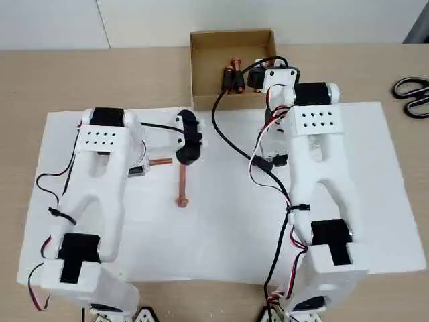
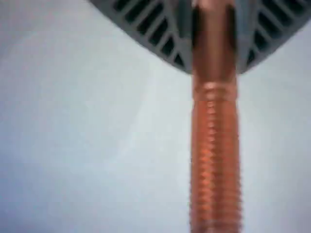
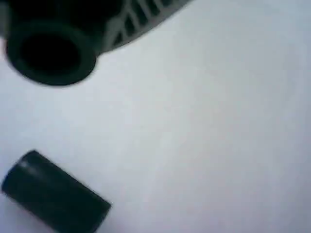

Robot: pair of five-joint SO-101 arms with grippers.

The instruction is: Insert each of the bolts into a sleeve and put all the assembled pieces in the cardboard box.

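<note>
My left gripper (image 2: 214,29) is shut on a copper bolt (image 2: 215,145), whose threaded shaft sticks out from the grey jaw. In the high view this bolt (image 1: 161,162) lies level just above the white sheet. A second copper bolt (image 1: 181,184) lies loose on the sheet beside it. My right gripper (image 3: 82,19) is shut on a black sleeve (image 3: 51,56), open end showing. Another black sleeve (image 3: 53,196) lies on the sheet below it, partly behind cables (image 1: 279,159) in the high view. The cardboard box (image 1: 201,67) holds assembled copper and black pieces (image 1: 232,78).
A white sheet (image 1: 221,235) covers the working area on the wooden table. Scissors (image 1: 412,94) lie at the far right edge. Black and red cables (image 1: 231,137) trail across the sheet between the two arms.
</note>
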